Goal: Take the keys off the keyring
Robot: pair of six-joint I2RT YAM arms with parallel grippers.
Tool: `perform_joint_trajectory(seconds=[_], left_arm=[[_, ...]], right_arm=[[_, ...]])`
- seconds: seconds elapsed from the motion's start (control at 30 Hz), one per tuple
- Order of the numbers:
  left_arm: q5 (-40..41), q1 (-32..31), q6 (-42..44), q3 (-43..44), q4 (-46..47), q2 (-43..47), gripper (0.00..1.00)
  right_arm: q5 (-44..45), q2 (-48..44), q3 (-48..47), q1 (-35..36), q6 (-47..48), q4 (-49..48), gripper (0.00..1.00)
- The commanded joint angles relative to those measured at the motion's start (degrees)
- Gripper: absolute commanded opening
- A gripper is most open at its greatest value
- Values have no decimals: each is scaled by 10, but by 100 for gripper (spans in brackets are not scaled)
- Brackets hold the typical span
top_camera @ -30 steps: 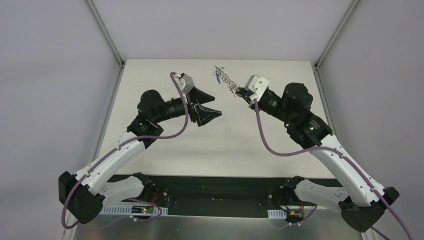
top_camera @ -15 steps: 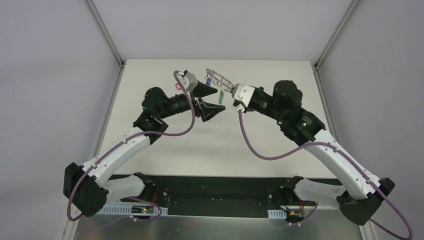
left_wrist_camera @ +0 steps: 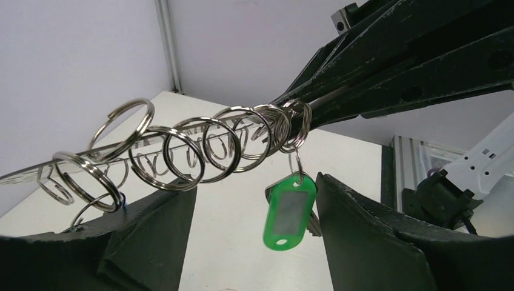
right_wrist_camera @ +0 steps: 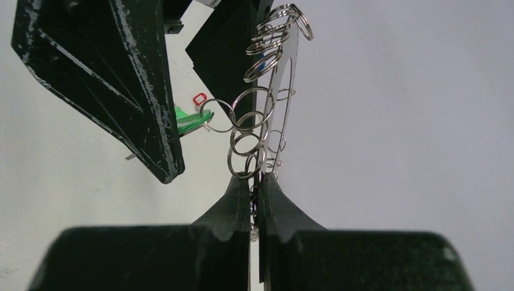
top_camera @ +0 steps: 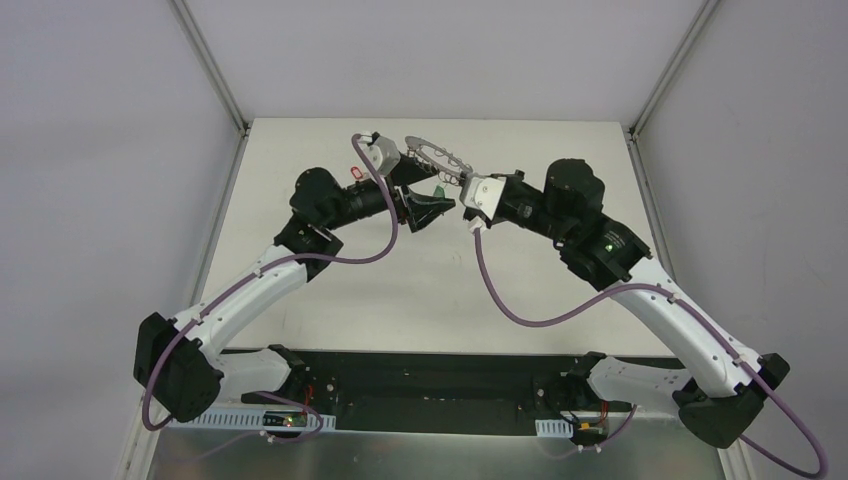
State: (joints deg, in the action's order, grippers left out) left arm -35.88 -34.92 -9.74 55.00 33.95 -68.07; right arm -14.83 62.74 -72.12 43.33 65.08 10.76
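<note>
My right gripper (top_camera: 466, 186) (right_wrist_camera: 255, 179) is shut on the keyring (top_camera: 432, 157) (right_wrist_camera: 286, 79) and holds this flat grey ring in the air, with wire loops (left_wrist_camera: 182, 159) strung along its rim. A key with a green tag (left_wrist_camera: 288, 210) (top_camera: 438, 191) (right_wrist_camera: 189, 119) hangs from the loop nearest the right fingers (left_wrist_camera: 388, 66). It dangles between the spread fingers of my open left gripper (top_camera: 420, 192) (left_wrist_camera: 254, 200), close to the right-hand finger. A bit of blue (right_wrist_camera: 262, 59) shows among the far loops.
A small red tag (top_camera: 357, 172) (right_wrist_camera: 199, 97) lies on the white table (top_camera: 330, 290) beside the left wrist. Grey walls and metal corner posts (top_camera: 215, 70) close in the table's back and sides. Both arm bases sit at the near edge.
The right gripper has carried the keyring left and turned it flatter. The left gripper has moved towards it, so the green-tagged key now hangs between its fingers.
</note>
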Motion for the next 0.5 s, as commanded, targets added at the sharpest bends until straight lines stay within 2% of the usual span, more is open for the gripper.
perform_joint_trajectory(seconds=[0.0, 0.23, 0.47], left_arm=[[-3, -4, 6, 25, 44, -2, 73], [-9, -4, 0, 28, 50, -15, 69], [-9, -4, -3, 17, 51, -17, 69]], right_arm=[[-23, -11, -33, 6, 14, -36, 0], [-30, -8, -35, 10, 13, -36, 0], [-26, -7, -39, 11, 13, -35, 0]])
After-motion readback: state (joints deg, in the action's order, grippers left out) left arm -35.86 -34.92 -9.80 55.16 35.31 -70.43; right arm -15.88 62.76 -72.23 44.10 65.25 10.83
